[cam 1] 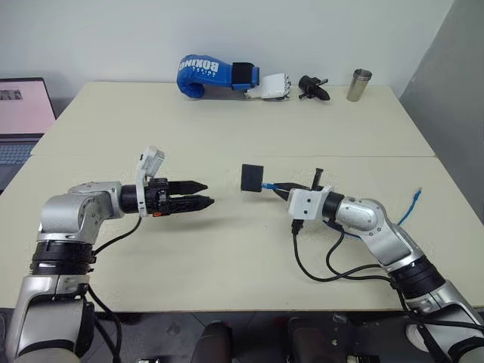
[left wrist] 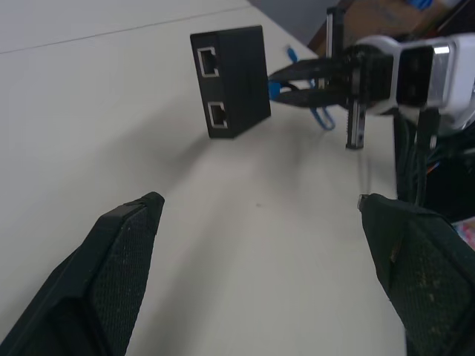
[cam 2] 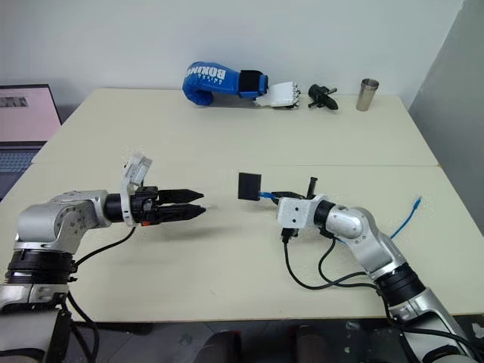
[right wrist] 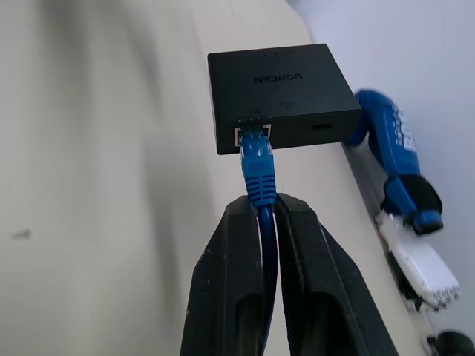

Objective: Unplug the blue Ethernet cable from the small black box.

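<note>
Jaws: right gripper point(right wrist: 266, 211) pinched on the blue Ethernet cable point(right wrist: 259, 172) just behind its plug, small black box point(cam 1: 252, 178) hanging off the table from it, left gripper point(cam 1: 198, 193) spread empty; judgement: left should clamp box, then pull straight apart.

Beige surface point(cam 1: 227, 128); far edge holds blue boxing glove point(cam 1: 208, 76), white robotic hand point(cam 1: 274, 88), black clamp point(cam 1: 313, 88), metal cup point(cam 1: 360, 85).
</note>
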Action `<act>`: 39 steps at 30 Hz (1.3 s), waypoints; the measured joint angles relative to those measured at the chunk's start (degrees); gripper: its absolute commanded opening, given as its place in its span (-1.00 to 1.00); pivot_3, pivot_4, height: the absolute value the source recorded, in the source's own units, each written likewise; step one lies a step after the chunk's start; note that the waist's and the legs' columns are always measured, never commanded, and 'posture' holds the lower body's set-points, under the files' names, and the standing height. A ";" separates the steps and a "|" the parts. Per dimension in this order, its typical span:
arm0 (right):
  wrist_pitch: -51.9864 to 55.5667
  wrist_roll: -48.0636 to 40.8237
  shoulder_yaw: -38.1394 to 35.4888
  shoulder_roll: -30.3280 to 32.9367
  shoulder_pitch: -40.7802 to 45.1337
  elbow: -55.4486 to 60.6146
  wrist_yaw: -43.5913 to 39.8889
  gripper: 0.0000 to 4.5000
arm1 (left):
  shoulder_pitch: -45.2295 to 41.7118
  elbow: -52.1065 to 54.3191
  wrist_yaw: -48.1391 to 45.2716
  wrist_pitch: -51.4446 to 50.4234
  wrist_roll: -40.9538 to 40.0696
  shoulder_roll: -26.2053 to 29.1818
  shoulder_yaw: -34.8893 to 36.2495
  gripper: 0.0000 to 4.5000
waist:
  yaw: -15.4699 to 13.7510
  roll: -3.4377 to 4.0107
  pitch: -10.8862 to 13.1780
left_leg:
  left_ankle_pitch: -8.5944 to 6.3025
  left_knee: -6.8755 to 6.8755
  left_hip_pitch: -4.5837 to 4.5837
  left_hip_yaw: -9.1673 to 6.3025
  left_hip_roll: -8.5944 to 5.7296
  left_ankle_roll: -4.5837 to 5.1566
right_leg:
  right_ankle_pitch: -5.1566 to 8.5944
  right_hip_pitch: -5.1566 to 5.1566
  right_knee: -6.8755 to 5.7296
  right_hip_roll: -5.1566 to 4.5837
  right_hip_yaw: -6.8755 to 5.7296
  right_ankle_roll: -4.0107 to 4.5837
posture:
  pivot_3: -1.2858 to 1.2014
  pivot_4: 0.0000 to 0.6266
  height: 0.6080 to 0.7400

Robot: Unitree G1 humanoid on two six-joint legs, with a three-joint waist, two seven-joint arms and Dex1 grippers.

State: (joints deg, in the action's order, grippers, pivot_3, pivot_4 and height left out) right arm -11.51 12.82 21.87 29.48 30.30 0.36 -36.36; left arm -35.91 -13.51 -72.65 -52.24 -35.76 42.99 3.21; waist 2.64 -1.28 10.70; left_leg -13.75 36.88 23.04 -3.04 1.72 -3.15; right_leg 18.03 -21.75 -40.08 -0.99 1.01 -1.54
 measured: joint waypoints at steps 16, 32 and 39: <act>9.53 -8.57 -2.23 -3.12 -0.25 7.36 -6.09 -0.99 | -3.69 -0.37 4.45 -8.16 -5.70 -4.12 2.25 0.36 | -0.74 0.00 0.00 | 0.01 0.06 -0.01 -0.02 -0.03 -0.01 | 0.00 0.04 0.00 -0.05 -0.01 0.01 | 0.03 -0.52 1.00; 8.12 -4.92 -2.51 -2.46 -0.23 7.23 -6.11 -0.99 | -3.85 -0.35 3.81 -11.02 -6.80 -5.02 1.14 -0.65 | -0.73 0.00 0.00 | 0.01 0.06 -0.01 -0.01 -0.04 -0.01 | 0.00 0.04 0.00 -0.06 -0.01 0.01 | 0.03 -0.52 1.00; 7.81 -4.82 -2.49 -2.14 -0.68 7.27 -6.95 -0.64 | -3.85 -0.52 3.31 -10.67 -6.15 -5.02 0.36 -0.65 | -0.78 0.00 0.00 | 0.01 0.06 -0.01 0.00 -0.05 -0.01 | 0.00 0.04 0.00 -0.06 0.00 0.01 | 0.03 -0.52 1.00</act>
State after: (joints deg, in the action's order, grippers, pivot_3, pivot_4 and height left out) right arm -3.69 8.01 19.38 27.34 29.62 7.63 -43.31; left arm -39.76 -14.03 -69.34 -62.91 -41.91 37.97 3.57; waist 1.86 -1.28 10.70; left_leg -13.74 36.94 23.03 -3.04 1.67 -3.16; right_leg 18.03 -21.71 -40.08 -1.05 1.01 -1.53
